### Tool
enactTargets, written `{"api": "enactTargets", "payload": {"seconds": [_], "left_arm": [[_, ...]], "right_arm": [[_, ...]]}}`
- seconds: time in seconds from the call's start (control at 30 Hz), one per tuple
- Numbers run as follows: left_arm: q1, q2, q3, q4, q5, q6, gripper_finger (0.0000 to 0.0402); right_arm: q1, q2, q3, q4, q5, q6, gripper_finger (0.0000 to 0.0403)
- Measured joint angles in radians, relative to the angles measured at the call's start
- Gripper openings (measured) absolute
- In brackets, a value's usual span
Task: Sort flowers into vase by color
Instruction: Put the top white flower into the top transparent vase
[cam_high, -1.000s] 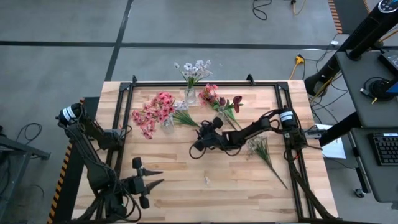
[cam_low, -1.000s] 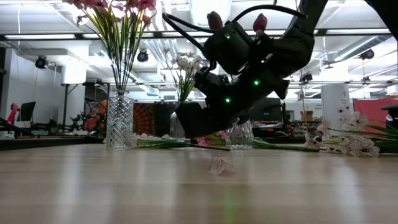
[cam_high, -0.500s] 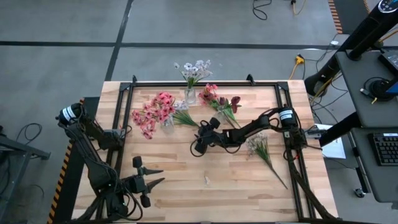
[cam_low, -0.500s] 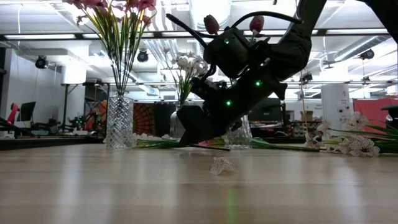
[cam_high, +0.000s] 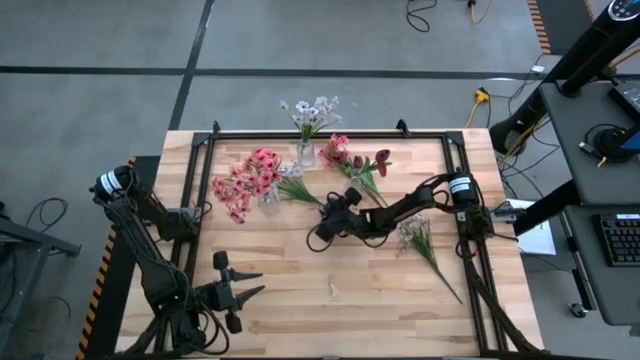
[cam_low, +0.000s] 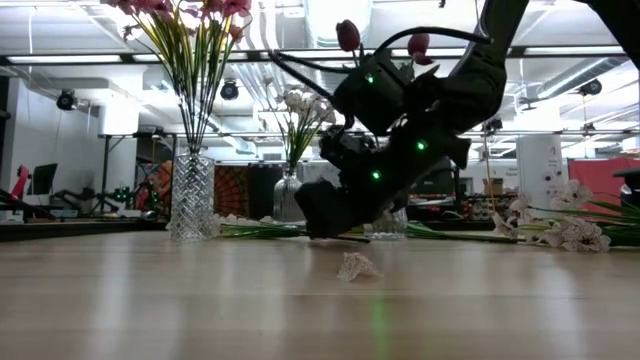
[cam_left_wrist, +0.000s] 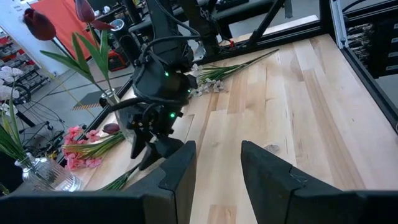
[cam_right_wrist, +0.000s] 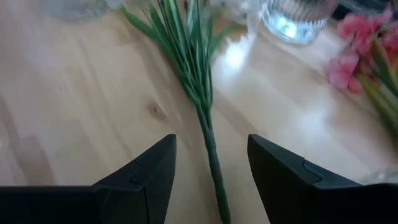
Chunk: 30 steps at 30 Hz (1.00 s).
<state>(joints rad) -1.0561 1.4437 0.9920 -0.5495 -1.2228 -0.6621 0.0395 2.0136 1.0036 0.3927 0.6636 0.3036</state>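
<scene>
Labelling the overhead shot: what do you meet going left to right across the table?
left gripper → pink flowers → white flowers in vase → right gripper → dark red tulips → loose white-flowered stem.

The robot has two dark arms, almost black, built from rounded links. Each arm carries a white ring with a dark mark at its shoulder joint, seen from above. The right arm has black cables that loop along its links, and small green lights glow on its wrist housing in the low view. The left arm looks matte black too. The fingers of the left gripper are flat, dark and angular, with stepped edges. The fingers of the right gripper have the same form.
</scene>
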Motion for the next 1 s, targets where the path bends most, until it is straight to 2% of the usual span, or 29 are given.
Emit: {"api": "enactTargets", "payload": {"seconds": [0.2,0.3,0.4,0.67,1.0], "left_arm": [[0.001,0.000,0.000,-0.005,-0.002,0.000,0.0111],[0.002,0.000,0.000,-0.007,-0.011,0.000,0.0111],[0.003,0.000,0.000,-0.007,-0.011,-0.001,0.0111],[0.005,0.000,0.000,-0.007,-0.011,-0.002,0.0111],[0.005,0.000,0.000,-0.004,-0.010,-0.017,0.0111]], "right_arm": [[0.007,0.000,-0.008,-0.035,-0.009,0.041,0.0191],[0.014,0.000,-0.009,-0.037,-0.021,0.041,0.0177],[0.017,-0.001,-0.009,-0.041,-0.051,0.061,0.0142],[0.043,-0.001,-0.009,-0.066,-0.075,0.141,0.0021],[0.074,-0.019,-0.010,-0.110,-0.081,0.221,0.0014]]}}
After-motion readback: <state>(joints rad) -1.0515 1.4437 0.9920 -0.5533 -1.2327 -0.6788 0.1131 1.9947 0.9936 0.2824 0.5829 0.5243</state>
